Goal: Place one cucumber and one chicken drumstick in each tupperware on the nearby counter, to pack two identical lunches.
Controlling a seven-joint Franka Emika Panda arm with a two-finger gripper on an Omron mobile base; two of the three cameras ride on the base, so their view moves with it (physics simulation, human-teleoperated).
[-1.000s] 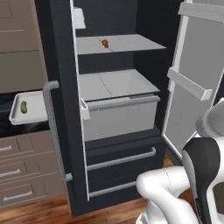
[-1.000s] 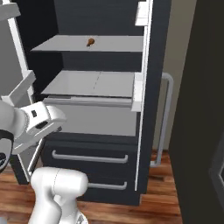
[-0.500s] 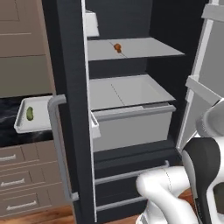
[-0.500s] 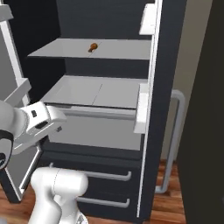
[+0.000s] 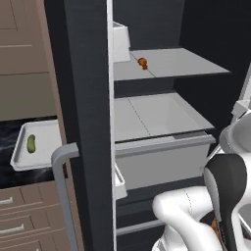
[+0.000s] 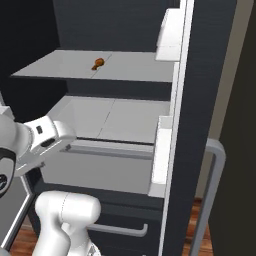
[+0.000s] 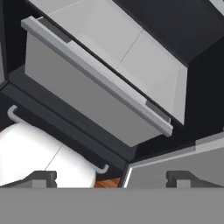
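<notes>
While the jaws (image 7: 111, 178) hang open and empty before the fridge bin (image 7: 105, 87), a chicken drumstick (image 5: 142, 62) waits on the shelf above them, ready for picking; the tupperware (image 5: 37, 144) on the counter (image 5: 7, 142), off to their left, holds one cucumber (image 5: 31, 143).

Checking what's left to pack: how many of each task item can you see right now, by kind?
Tupperware: 1
Cucumber: 1, lying in the tupperware
Drumstick: 1, on the upper fridge shelf
Total: 3
</notes>
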